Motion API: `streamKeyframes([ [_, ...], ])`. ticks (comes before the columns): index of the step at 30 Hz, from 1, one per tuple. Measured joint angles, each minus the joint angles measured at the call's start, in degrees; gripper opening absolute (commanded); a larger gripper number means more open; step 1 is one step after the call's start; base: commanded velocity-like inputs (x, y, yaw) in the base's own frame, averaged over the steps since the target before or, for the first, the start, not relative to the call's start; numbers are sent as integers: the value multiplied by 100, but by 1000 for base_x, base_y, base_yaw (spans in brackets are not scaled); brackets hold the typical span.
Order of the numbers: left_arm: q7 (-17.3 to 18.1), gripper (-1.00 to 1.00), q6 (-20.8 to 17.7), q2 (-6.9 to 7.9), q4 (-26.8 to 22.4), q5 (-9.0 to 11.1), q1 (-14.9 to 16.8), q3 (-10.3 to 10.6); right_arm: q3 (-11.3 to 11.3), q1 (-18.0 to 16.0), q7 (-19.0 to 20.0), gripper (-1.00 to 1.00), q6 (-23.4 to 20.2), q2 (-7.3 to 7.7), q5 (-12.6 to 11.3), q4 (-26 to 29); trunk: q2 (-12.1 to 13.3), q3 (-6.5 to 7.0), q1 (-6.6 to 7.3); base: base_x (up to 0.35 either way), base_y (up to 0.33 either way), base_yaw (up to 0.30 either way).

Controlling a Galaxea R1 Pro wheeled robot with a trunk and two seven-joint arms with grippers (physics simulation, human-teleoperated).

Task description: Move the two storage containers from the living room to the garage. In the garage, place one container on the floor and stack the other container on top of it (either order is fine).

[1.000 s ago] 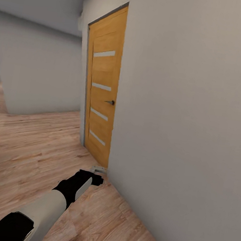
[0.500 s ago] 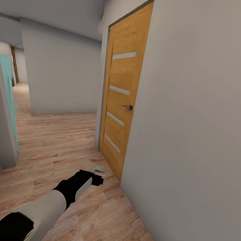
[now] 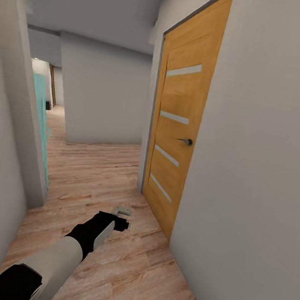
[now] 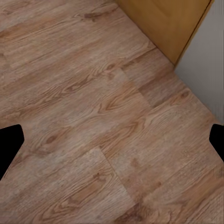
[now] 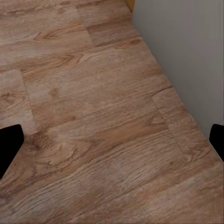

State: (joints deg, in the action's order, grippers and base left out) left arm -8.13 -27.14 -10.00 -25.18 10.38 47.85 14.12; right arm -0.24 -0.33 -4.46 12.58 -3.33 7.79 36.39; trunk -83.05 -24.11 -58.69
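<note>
Robot in hallway beside wooden door (image 3: 175, 139). Left pincer (image 4: 112, 142) spread wide, empty; right pincer (image 5: 112, 142) likewise. Risk: right wall (image 3: 260, 185) close, base could scrape it.

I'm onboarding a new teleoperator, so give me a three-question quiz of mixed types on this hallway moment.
1. True or false: the wooden door on the right wall is closed.
2. Which floor lies under the left gripper? A) grey concrete B) wood-plank floor C) carpet
3. Fill in: the left gripper's fingers stand far apart with ____ between them.

Key: 1 true; 2 B; 3 nothing
</note>
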Motion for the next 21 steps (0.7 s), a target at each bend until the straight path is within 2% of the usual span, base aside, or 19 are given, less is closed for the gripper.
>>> streamKeyframes([
  [21, 0, 100, 0, 0, 0, 0, 0, 0, 0, 0, 0, 100, 0, 0, -4, 0, 0, 0, 0, 329, 2, 294],
])
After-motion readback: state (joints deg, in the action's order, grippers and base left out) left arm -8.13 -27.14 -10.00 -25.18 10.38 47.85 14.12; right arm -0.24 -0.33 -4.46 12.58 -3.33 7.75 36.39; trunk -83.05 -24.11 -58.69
